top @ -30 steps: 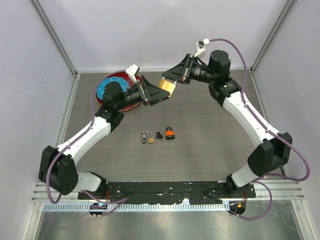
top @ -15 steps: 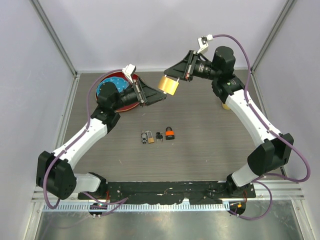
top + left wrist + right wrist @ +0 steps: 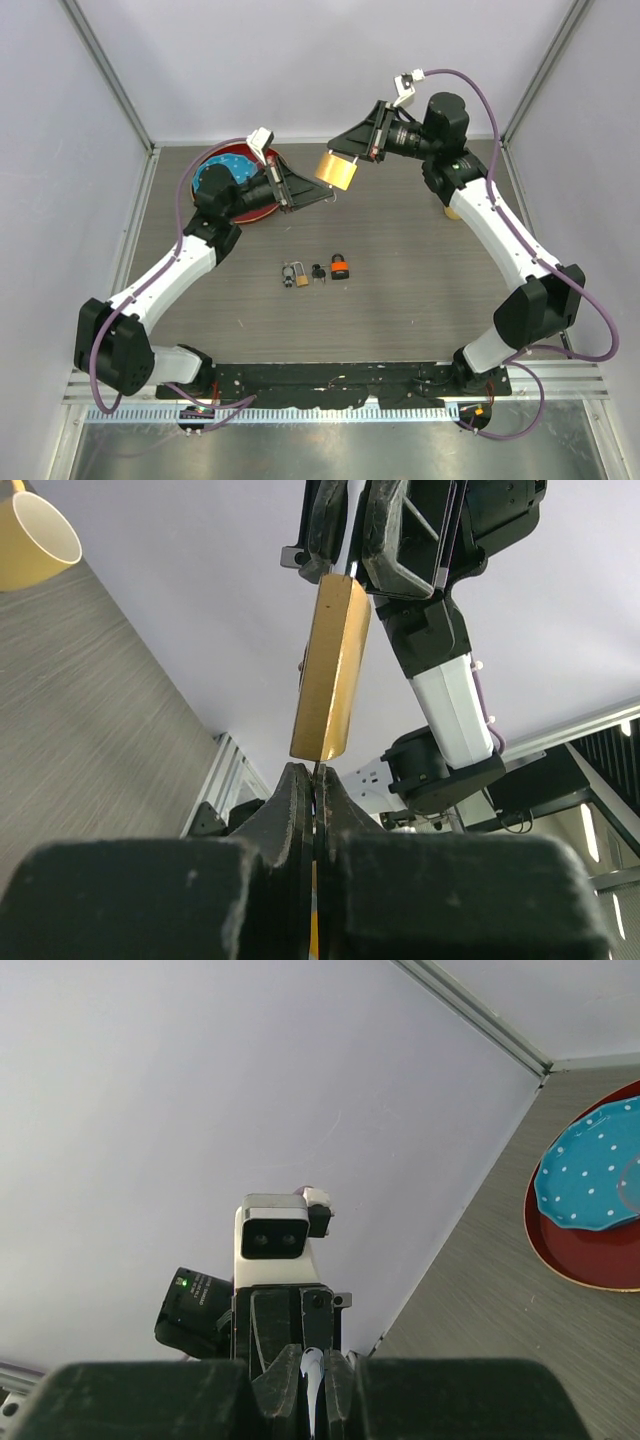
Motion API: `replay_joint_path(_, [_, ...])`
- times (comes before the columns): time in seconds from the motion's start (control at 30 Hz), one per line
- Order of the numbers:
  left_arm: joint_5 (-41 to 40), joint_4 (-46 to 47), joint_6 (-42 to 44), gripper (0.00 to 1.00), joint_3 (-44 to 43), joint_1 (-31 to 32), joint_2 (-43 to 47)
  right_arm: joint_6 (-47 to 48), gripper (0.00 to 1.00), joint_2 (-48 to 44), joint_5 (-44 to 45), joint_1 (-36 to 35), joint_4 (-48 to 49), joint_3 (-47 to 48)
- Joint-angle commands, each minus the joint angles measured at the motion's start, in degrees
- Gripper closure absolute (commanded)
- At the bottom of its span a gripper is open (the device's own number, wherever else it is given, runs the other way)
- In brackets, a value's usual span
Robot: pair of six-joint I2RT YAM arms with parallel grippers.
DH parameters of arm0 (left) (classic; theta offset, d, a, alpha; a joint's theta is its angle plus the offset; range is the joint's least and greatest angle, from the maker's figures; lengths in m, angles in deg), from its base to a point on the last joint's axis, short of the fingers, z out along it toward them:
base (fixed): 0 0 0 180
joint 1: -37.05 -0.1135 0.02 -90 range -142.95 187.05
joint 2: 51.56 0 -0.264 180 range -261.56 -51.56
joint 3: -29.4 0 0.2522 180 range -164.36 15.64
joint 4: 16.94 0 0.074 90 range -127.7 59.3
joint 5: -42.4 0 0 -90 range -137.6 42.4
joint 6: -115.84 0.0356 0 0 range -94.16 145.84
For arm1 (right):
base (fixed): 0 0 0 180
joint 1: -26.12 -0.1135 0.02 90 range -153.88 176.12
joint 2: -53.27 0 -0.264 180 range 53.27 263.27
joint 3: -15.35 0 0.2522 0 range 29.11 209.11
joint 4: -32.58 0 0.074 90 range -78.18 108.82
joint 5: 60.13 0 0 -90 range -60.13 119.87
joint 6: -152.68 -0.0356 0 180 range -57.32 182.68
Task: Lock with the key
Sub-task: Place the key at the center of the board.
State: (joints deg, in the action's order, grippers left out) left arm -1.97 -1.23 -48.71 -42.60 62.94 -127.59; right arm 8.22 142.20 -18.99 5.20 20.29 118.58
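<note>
- The key (image 3: 316, 771) is almost wholly hidden between the pads of the left gripper (image 3: 314, 785).
- The shackle of the brass padlock (image 3: 332, 670) is covered by the right gripper (image 3: 350, 560).
- The yellow cup (image 3: 30, 542) is cut off at the edge.
- The orange-and-black object (image 3: 340, 267), perhaps another lock, is too small to be identified.

R gripper (image 3: 345, 155) w/ brass padlock (image 3: 337, 171), L gripper (image 3: 328, 193) just beside

My left fingers (image 3: 292, 805) have pinched shut on the key (image 3: 316, 772) under the padlock (image 3: 337, 171); a second ago they stood open around the padlock's lower end. The padlock now hangs slightly higher, farther from the tabletop (image 3: 400, 290).
</note>
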Motion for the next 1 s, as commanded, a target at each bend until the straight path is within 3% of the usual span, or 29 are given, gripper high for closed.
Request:
replay_joint_path(0.0, [2.1,1.7,0.4,1.00,1.3,-0.1,1.1,-3.1,0.98,-0.2,-0.2,0.6,7.3,4.6])
replay_joint_path(0.53, [3.4,0.1,0.3,1.00,10.6,0.1,7.1,-5.3,0.98,1.7,-0.7,2.5,10.7,4.7])
replay_joint_path(0.73, [-0.3,-14.9,9.6,1.00,9.0,0.0,10.5,0.0,0.98,1.6,-2.6,2.7,6.9,0.9])
replay_joint_path(0.83, [-2.1,-22.0,13.6,1.00,7.6,-0.2,10.3,5.6,0.98,0.6,-2.5,2.7,2.9,-5.8])
replay_joint_path(0.97, [-3.4,-26.4,15.6,1.00,6.8,-0.2,8.1,15.7,0.98,0.1,-1.6,2.7,-7.8,-12.3])
